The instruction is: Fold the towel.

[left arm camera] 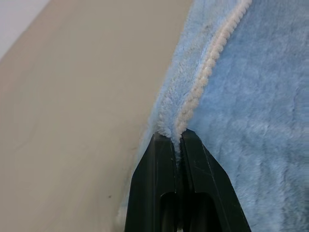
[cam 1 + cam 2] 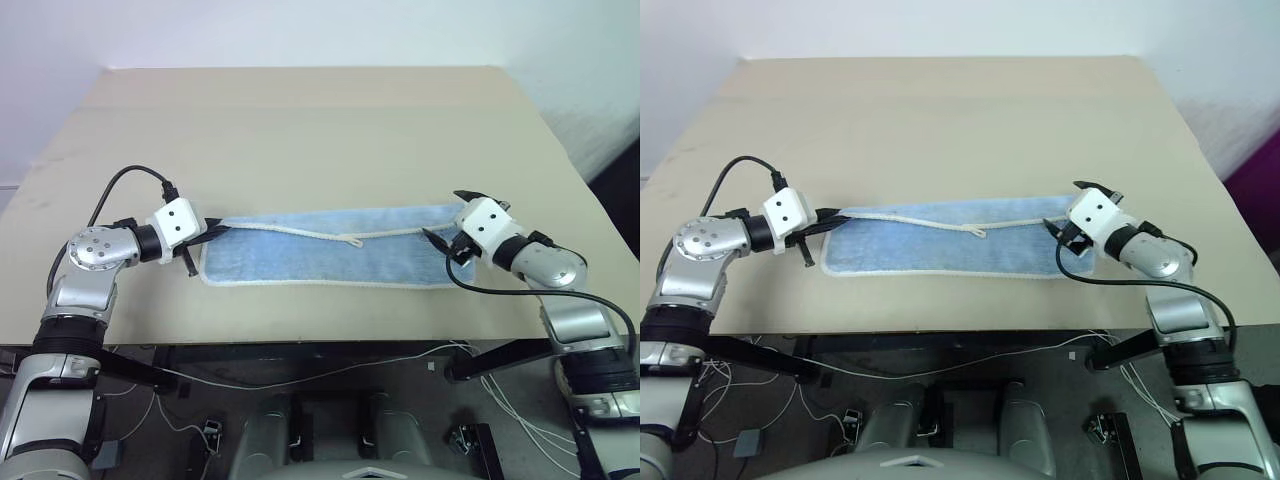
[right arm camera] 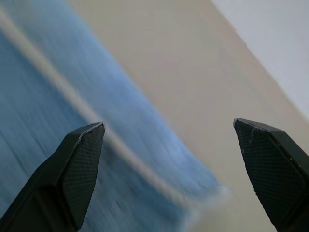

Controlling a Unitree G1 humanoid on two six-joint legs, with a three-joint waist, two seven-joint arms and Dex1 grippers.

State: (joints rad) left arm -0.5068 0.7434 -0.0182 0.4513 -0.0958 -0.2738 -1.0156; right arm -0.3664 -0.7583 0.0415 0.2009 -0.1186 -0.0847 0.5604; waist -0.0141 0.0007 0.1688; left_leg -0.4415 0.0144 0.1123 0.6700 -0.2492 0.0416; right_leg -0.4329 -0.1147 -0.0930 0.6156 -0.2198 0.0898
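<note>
1. We see the thin light-blue terry towel [image 2: 330,250] lying as a long strip across the near part of the flat beige table [image 2: 300,130], its length running from our left to our right.
2. Our left gripper [image 1: 177,137] has its two black fingers pressed together on the towel's left end, pinching a ridge of cloth and its white stitched edging [image 1: 205,79] between them.
3. That pinched end stands slightly lifted, and the edging runs from it as a raised white line along the towel's top.
4. A small white loop tag [image 2: 352,241] sits on that line near the towel's middle.
5. Our right gripper [image 2: 452,216] hangs at the towel's right end with its fingers spread wide and nothing between them.
6. Both arms reach in from the sides, grippers pointing inward toward each other and tipped slightly down.
7. The towel's pile looks soft and fuzzy; the tabletop is smooth and matte.
</note>
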